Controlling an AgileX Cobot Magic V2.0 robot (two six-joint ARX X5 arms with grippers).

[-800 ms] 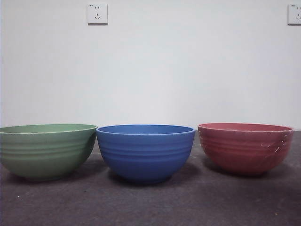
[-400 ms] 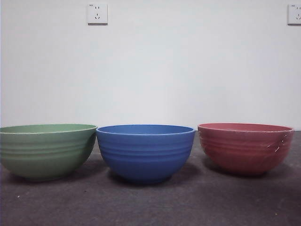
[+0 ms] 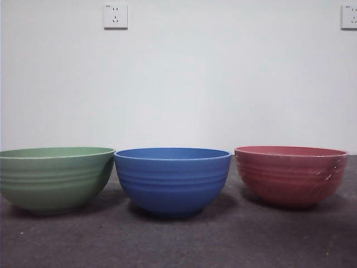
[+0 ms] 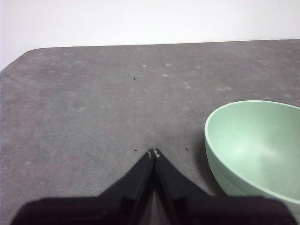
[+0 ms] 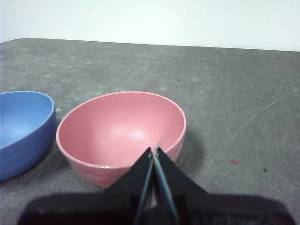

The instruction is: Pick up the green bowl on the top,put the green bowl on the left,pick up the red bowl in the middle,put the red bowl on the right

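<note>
Three round ridged bowls of the same size stand upright in a row on the dark grey, slightly speckled table [image 3: 178, 240], in front of a plain white wall. The muted sage-green ridged bowl [image 3: 54, 178] is at the left end of the row in the front view, its rim just touching or almost touching the rim of the blue ridged bowl [image 3: 173, 181] in the middle. The dull pinkish-red ridged bowl [image 3: 290, 176], with pale scuff marks on its side, stands at the right end, set a little apart from the blue one. All three are empty and none is stacked in another.

Two white wall sockets [image 3: 115, 15] sit high on the wall, one above the green bowl's side and one at the far right corner.

Neither arm shows in the front view. In the left wrist view, the left end effector [image 4: 154, 153] has its two black jaws pressed together at the tips and holds nothing; it hangs above bare table, with the green bowl [image 4: 255, 145] just beside it. In the right wrist view, the right end effector [image 5: 154, 151] is likewise closed tip to tip and empty, poised on the near side of the red bowl [image 5: 119, 133], with the blue bowl [image 5: 23, 129] next to that.
</note>
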